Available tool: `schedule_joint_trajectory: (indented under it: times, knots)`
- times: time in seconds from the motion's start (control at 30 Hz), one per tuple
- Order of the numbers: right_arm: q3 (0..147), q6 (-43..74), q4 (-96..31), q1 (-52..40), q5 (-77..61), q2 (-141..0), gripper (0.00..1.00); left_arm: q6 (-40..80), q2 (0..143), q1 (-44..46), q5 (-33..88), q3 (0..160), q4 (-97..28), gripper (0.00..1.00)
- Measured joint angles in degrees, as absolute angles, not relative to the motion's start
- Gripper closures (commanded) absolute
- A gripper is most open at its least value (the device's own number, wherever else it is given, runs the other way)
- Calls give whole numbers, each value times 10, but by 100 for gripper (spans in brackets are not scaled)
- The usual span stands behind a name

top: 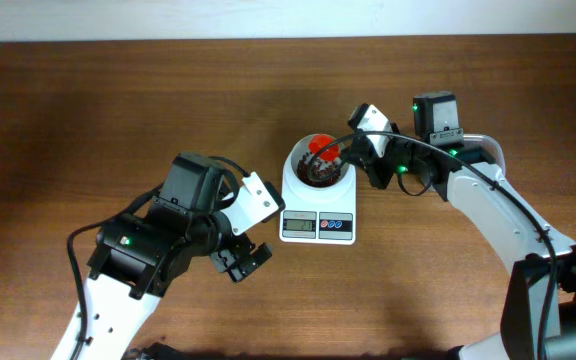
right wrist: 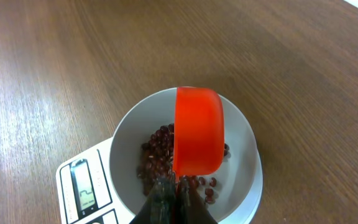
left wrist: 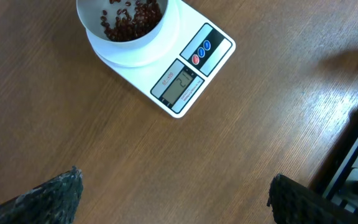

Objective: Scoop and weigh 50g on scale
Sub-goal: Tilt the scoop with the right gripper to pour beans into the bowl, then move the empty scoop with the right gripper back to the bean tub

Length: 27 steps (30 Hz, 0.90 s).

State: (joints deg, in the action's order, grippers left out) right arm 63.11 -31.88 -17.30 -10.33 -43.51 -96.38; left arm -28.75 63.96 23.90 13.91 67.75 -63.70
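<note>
Currently beans [right wrist: 157,152] are seen as a loose dark red-brown heap in the bottom of the white bowl [right wrist: 129,137]. The bowl is seated on the scale [top: 317,226], which is placed near the middle of the bench [top: 118,100]. The display and coloured buttons are turned toward the robot's side. The readout cannot be read.

A red scoop [right wrist: 197,130] is held directly above the beans, inside the bowl's outline. Whether any beans are carried in it cannot be told. The scoop's handle end is gripped by the right pincer [right wrist: 174,198], clenched tight on it, fingers pressed together. From overhead the right pincer [top: 353,150] is seen reaching in from the bowl's right edge.

The left pincer [top: 243,262] is released, fingers spread wide, nothing held. It is parked over bare bench just left of the scale's display, apart from the scale. In the left wrist view the scale [left wrist: 191,62] and beans [left wrist: 129,22] are framed ahead of the spread fingertips [left wrist: 55,199].
</note>
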Motion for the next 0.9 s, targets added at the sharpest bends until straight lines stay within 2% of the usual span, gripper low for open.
schedule_joint_trajectory:
  times: [0.23, 0.5, 0.67, 0.8, 0.9]
  knots:
    - [631, -301, -161, -103, -429, -964, 96, -288, 640, 239, 139, 677, -637, 1]
    - [631, -184, -158, -101, -491, -962, 96, -288, 640, 239, 139, 677, -637, 1]
    - [629, -132, -169, -54, -541, -874, 96, -288, 640, 239, 139, 677, -637, 1]
    - [630, -96, -237, 5, -554, -781, 96, -288, 640, 239, 139, 678, -637, 1]
    - [632, -72, -361, 60, -558, -728, 96, -288, 640, 239, 139, 678, -638, 1]
